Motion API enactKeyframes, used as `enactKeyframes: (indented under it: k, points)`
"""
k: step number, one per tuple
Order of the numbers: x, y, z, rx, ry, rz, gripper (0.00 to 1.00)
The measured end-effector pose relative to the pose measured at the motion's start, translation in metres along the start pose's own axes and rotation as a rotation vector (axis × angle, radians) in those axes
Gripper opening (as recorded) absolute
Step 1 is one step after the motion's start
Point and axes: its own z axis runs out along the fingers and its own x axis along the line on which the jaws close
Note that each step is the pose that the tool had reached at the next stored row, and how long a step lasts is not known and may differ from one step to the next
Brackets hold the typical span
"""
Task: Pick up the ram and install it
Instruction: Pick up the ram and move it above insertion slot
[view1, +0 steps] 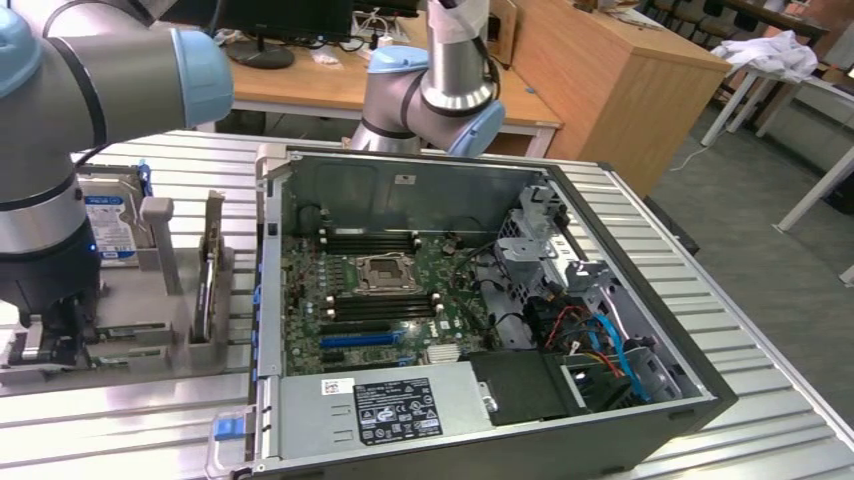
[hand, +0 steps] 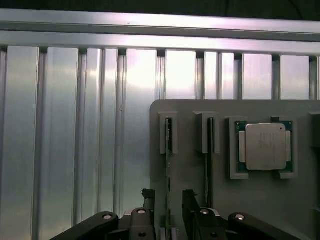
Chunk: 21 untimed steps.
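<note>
Ribs of shiny silver metal run along the desk (view1: 120, 425), which stands in a room with a grey floor (view1: 761, 210) and brown wooden furniture (view1: 601, 80) behind it. In the wrist view a smooth rail (hand: 150, 30) runs along the desk's edge, with lots of bare ribbed desk beside a flat grey plastic holder (hand: 185, 170) that has a round corner.

The big grey and pale blue robot arm (view1: 80, 120) reaches down over this holder at the exterior view's left. An open computer case with grey metal walls (view1: 400, 185) sits just beside the holder, with a green motherboard (view1: 387, 300) lying flat inside.

The ram, a long thin green stick (hand: 169, 145), stands on its edge in a narrow slot of the holder. The black jaws are spread apart, one on each side of the ram, not touching it.

A second thin stick (hand: 210, 145) stands in the next slot. A square silver processor chip (hand: 265, 146) lies flat just past that. A silver hard drive with a blue label (view1: 110, 225) stands upright near the arm.
</note>
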Motion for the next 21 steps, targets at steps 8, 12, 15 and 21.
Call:
enactKeyframes:
  k: [8,12,15,21]
  points:
    - [0.000,-0.0033,0.0005,-0.0001,-0.0001,-0.001,0.36]
    - [0.000,-0.0098,0.0005,0.0001,-0.0007,-0.001,0.36]
    - [0.000,-0.0161,0.0004,0.0000,-0.0012,-0.001,0.36]
    - [0.000,-0.0190,0.0005,0.0000,-0.0026,-0.002,0.36]
